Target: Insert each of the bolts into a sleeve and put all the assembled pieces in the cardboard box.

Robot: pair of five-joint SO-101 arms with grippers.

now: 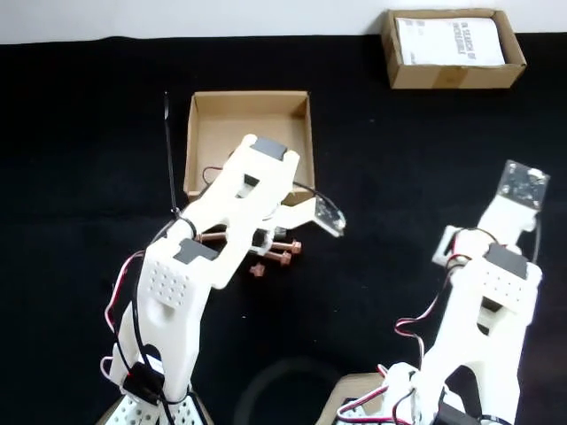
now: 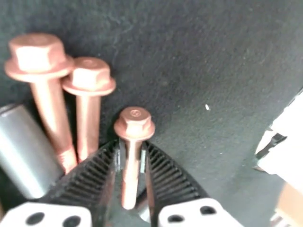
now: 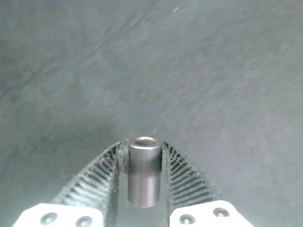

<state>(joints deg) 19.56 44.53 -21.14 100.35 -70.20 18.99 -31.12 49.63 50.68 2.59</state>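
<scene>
My left gripper [image 2: 131,144] is shut on the shank of a small copper bolt [image 2: 135,124], its hex head sticking out past the fingertips. Close beside it on the black mat lie two longer copper bolts [image 2: 45,90] [image 2: 88,105], next to a grey sleeve [image 2: 19,151]. In the high view the left arm [image 1: 239,212] stands over the bolts [image 1: 283,252], just in front of the open cardboard box [image 1: 248,133]. My right gripper [image 3: 144,146] is shut on an upright grey sleeve [image 3: 143,175], bore end outward, above bare mat. The right arm [image 1: 492,292] stands at the right.
A second cardboard box [image 1: 454,73] holding a white sheet sits at the far right corner. A black strip fixed to the left arm sticks out left of the open box. Bare black mat stretches between the two arms.
</scene>
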